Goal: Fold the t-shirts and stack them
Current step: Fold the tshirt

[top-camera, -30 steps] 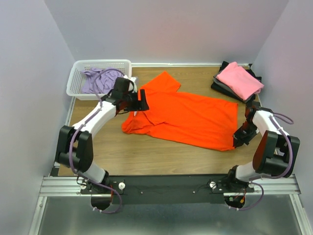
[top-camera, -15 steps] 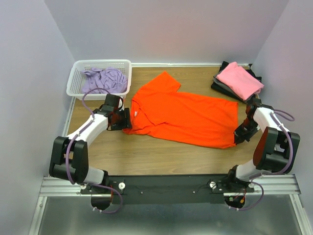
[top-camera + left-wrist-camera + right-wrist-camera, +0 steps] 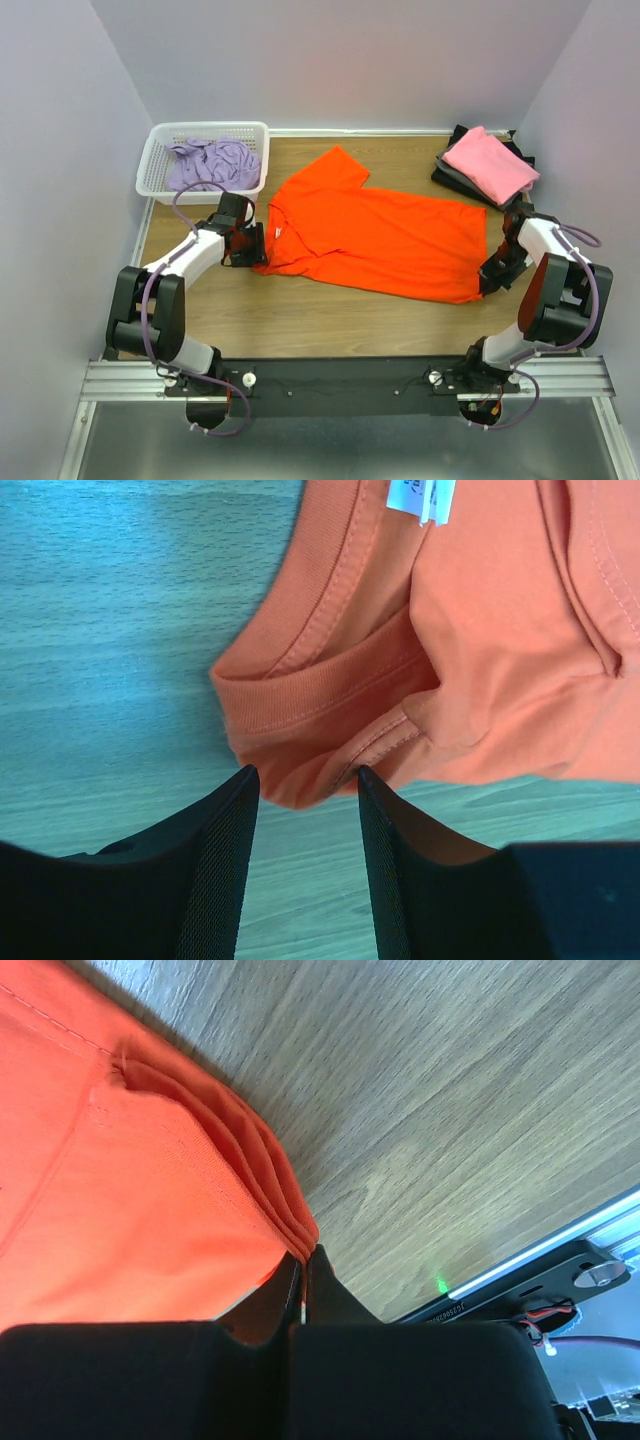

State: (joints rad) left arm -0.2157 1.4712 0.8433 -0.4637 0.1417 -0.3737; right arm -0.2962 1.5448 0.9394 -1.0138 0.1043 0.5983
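1. left pincer (image 3: 305, 775): fingers (image 3: 225, 860) apart, low over the table (image 3: 100, 630). Collar edge of the orange t-shirt (image 3: 480, 650) lies right btwn the tips, not squeezed.
2. White label (image 3: 420, 500) sits inside the collar, just ahead of those tips.
3. right pincer (image 3: 303, 1260): fingers together, clamped on the bunched hem corner of the orange t-shirt. Cloth is pleated in a few folds at the tips, w/ bare wood just beyond.
4. Orange t-shirt is spread flat btwn the two pincers, collar end at the left one, bottom hem at the right one. One sleeve points to the far side.
5. Basket (image 3: 210, 127) is near the left pincer, on its far side, w/ the lavender t-shirt (image 3: 210, 162) heaped inside.
6. Pink t-shirt (image 3: 490, 165) is folded on top of the dark t-shirts (image 3: 447, 170), beyond the right pincer and apart from it.
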